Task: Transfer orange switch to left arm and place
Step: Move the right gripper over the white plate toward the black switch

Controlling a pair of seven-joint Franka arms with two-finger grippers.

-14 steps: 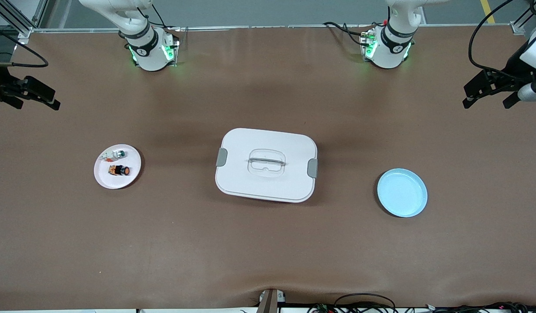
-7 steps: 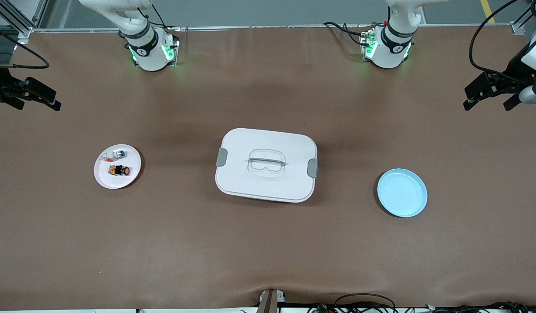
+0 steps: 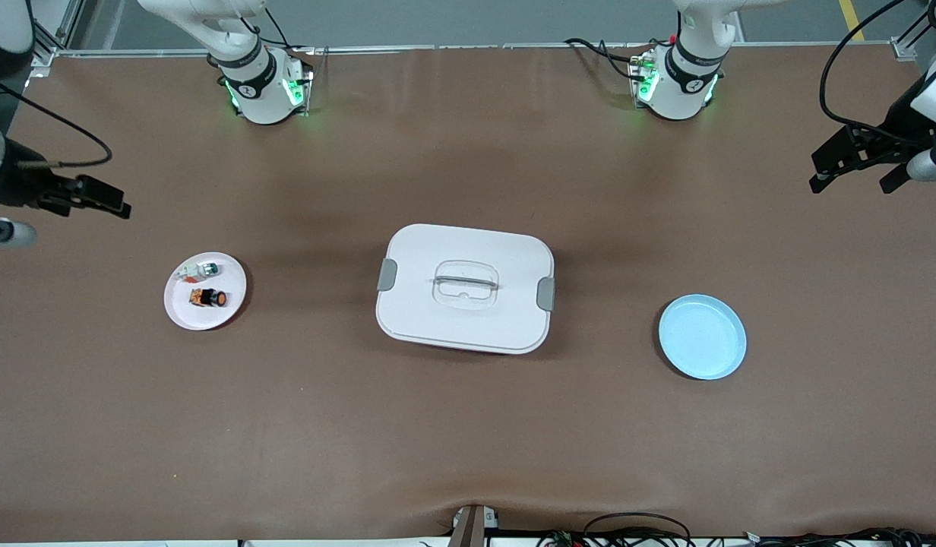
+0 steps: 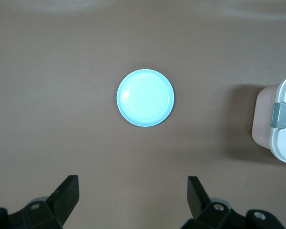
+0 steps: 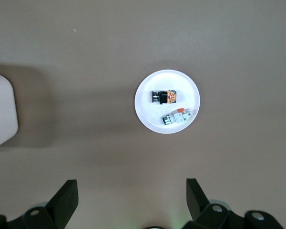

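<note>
Front view: the right claw [image 3: 96, 199] has been swung in from the surface's edge toward the white plate [image 3: 181, 308], wide open and empty, so a pick is judged to be starting, while the left claw [image 3: 855, 163], open and empty, waits. The switch [image 3: 209, 298] lies on that plate beside a white-and-green part [image 3: 202, 270]; the blue plate [image 3: 702, 336] is bare and the box [image 3: 465, 288] sits shut between them.

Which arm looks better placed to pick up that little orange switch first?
The right: its open tool hangs near the white plate holding the orange switch; the box separates the left tool from it.
</note>
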